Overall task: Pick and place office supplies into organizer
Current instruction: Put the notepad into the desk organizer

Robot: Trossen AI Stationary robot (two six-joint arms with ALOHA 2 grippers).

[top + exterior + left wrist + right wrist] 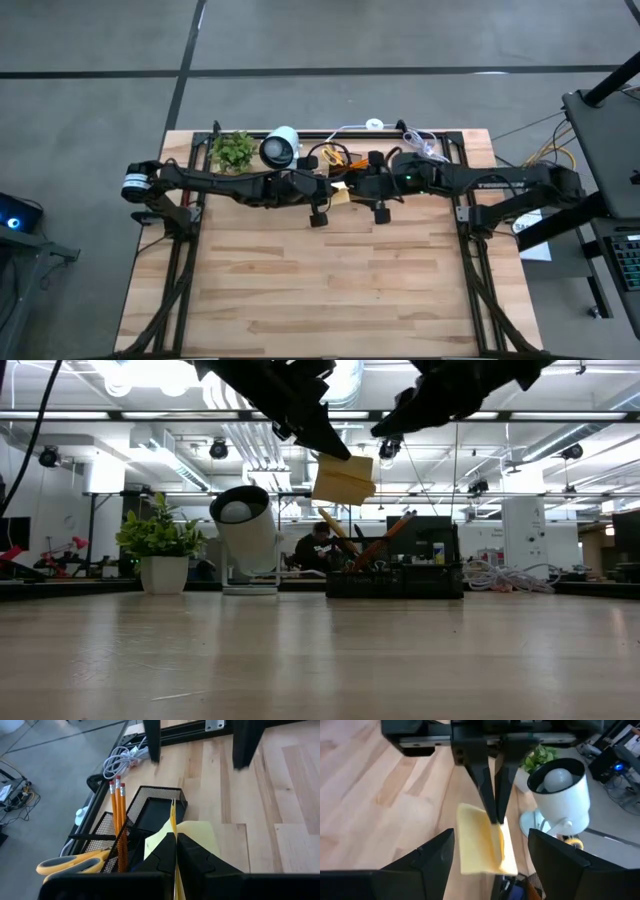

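Sticky-note pad [344, 479]: yellow, hanging in the air above the table, just over the front of the organizer, pinched by its upper edge and drooping below the fingers
Left gripper [176, 851]: jaws pressed together on the pad's top edge, fingers pointing toward the organizer
Right gripper [491, 855]: jaws spread wide on either side of the pad, touching nothing, facing the left gripper from the opposite side
Organizer [150, 807]: black mesh, at the far edge of the table, directly ahead of and below the pad, front tray visibly free
Already inside: orange pencils [118, 815] upright in the tall back section, yellow-handled scissors [75, 863] beside them
Key relation: pad hangs edge-down with its flat face turned toward the right gripper, open tray lying just beyond and beneath it; left arm is the one carrying it, so probably a handover to the open right gripper next
Risk: floppy sheets may catch on the mesh rim
Nearby: white lamp-like device [559, 795] and potted plant [158, 540] beside the organizer
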